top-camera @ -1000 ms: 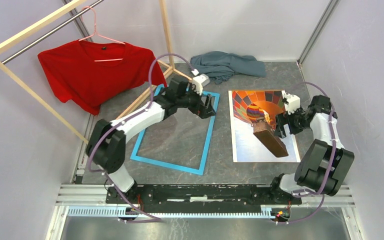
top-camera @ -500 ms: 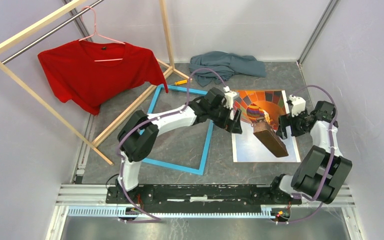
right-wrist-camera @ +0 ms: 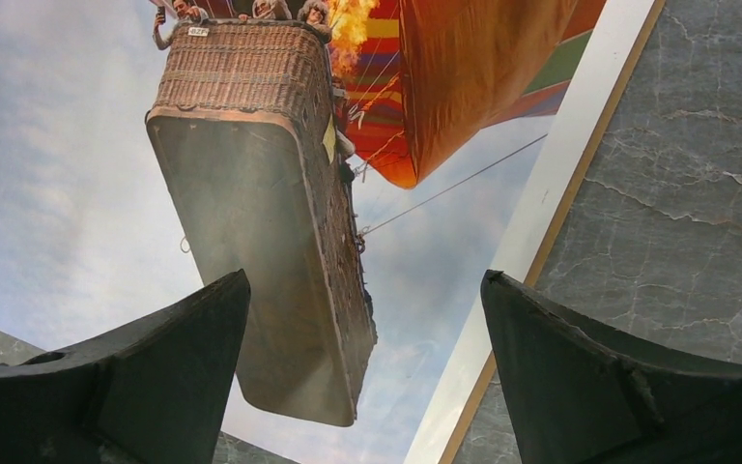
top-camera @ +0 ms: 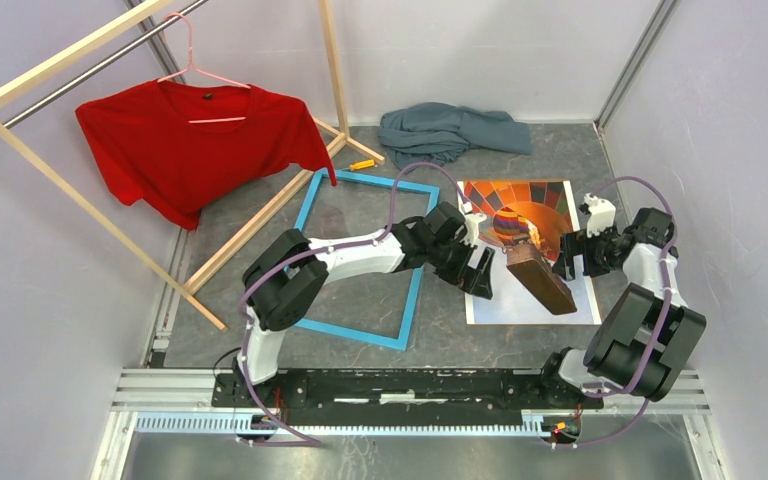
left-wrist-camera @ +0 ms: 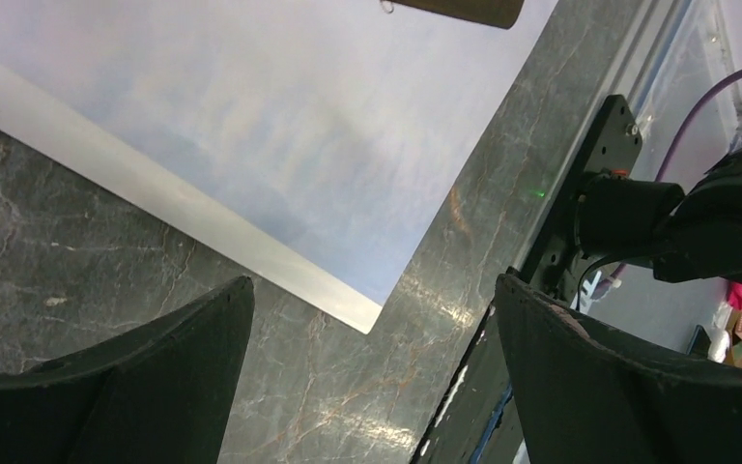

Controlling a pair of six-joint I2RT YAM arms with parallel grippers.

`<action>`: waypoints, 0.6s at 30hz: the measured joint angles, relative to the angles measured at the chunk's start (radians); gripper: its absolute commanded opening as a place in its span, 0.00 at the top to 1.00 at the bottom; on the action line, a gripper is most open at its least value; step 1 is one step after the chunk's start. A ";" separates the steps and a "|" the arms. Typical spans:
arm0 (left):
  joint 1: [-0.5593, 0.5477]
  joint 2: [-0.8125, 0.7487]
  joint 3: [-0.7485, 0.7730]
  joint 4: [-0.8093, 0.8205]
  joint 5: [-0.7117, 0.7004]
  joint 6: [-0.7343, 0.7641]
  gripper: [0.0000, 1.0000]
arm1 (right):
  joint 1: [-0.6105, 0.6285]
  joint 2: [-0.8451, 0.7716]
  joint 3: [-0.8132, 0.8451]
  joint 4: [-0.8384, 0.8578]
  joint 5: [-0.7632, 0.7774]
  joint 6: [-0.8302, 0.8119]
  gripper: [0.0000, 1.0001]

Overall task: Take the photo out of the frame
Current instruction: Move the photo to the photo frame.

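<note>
Photo point(top-camera: 520, 300): smooth paper print with a soft sheen. Frame point(top-camera: 340, 333), at 9 o'clock of it: smooth light-blue painted face. Table point(right-wrist-camera: 696, 193): grey marble-look surface, faintly reflective. Red T-shirt point(top-camera: 190, 150) at 10 o'clock and grey-blue garment point(top-camera: 450, 130) at 12: matt cloth. Rack point(top-camera: 70, 190): bare pale wood.

top: high at near edge, wide, looking down | wrists: close, looking down | shared: photo point(top-camera: 532, 262)

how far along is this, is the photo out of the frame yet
Done: the photo lies flat on the table, right of the empty blue frame and apart from it. In hand: nothing; the left claw and right claw hang open over the photo's edges. Left: seemingly nothing.
</note>
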State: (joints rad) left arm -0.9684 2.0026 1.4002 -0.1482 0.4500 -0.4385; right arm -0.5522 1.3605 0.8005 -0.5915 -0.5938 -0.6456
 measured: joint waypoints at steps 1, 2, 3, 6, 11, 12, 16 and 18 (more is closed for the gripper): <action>0.000 0.000 -0.008 0.000 -0.001 0.000 0.00 | -0.001 0.000 -0.001 0.003 0.000 0.002 0.04; 0.000 0.000 -0.012 0.000 -0.001 0.000 0.00 | -0.002 0.000 -0.003 0.005 -0.001 0.005 0.04; 0.000 0.000 -0.014 -0.001 -0.002 0.000 0.00 | -0.003 0.000 -0.003 0.006 -0.001 0.006 0.04; 0.000 0.000 -0.014 -0.002 -0.003 0.003 0.00 | -0.008 0.006 -0.005 0.010 -0.001 0.016 0.04; 0.002 0.000 -0.015 -0.008 -0.003 0.032 0.00 | -0.029 0.030 -0.009 0.022 0.005 0.039 0.03; 0.003 0.000 -0.015 -0.008 -0.003 0.037 0.00 | -0.040 0.030 -0.012 0.027 0.010 0.043 0.03; 0.005 0.001 -0.015 -0.011 -0.003 0.056 0.00 | -0.072 0.027 -0.020 0.043 0.028 0.052 0.03; 0.005 0.006 -0.015 -0.010 -0.003 0.061 0.00 | -0.082 0.026 -0.020 0.047 0.031 0.055 0.03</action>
State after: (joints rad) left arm -0.9634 2.0083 1.3853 -0.1585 0.4473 -0.3771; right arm -0.6346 1.3861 0.7803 -0.5442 -0.5632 -0.5911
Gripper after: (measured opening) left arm 0.996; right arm 0.967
